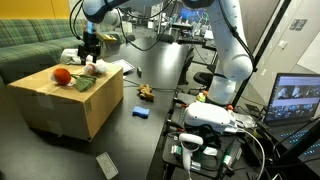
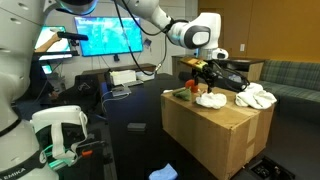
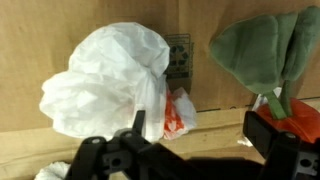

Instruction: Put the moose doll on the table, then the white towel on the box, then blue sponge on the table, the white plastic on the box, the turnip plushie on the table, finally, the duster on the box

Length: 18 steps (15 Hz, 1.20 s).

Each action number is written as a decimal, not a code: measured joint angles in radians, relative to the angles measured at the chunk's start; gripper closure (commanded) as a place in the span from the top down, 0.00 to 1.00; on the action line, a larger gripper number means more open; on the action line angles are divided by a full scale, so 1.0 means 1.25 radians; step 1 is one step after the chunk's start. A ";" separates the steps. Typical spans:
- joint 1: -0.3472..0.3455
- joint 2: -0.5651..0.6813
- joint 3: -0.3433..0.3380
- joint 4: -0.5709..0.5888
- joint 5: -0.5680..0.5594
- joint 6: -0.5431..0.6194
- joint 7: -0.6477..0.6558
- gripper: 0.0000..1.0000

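Here, the gripper [image 3: 195, 155] hangs open just above the white plastic [image 3: 110, 75] lying on the box [image 3: 40, 30].

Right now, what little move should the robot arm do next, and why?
Probably lift the open gripper and shift it over to the turnip plushie. The white plastic already lies loose on the box, and the plushie sits on the box too, not yet on the table.

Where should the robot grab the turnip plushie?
Probably grab the turnip plushie by its round red body, from straight above with jaws wide. It lies on top of the box with open space overhead, and its green leaves look floppy.
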<state>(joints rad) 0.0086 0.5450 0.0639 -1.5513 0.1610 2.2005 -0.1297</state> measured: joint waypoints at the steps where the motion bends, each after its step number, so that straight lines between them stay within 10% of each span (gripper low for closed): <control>1: 0.003 -0.002 0.004 0.003 0.000 0.000 0.000 1.00; 18: 0.032 -0.011 0.135 -0.007 0.033 0.145 -0.120 1.00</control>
<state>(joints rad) 0.0490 0.5311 0.2323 -1.5601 0.2016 2.3823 -0.2794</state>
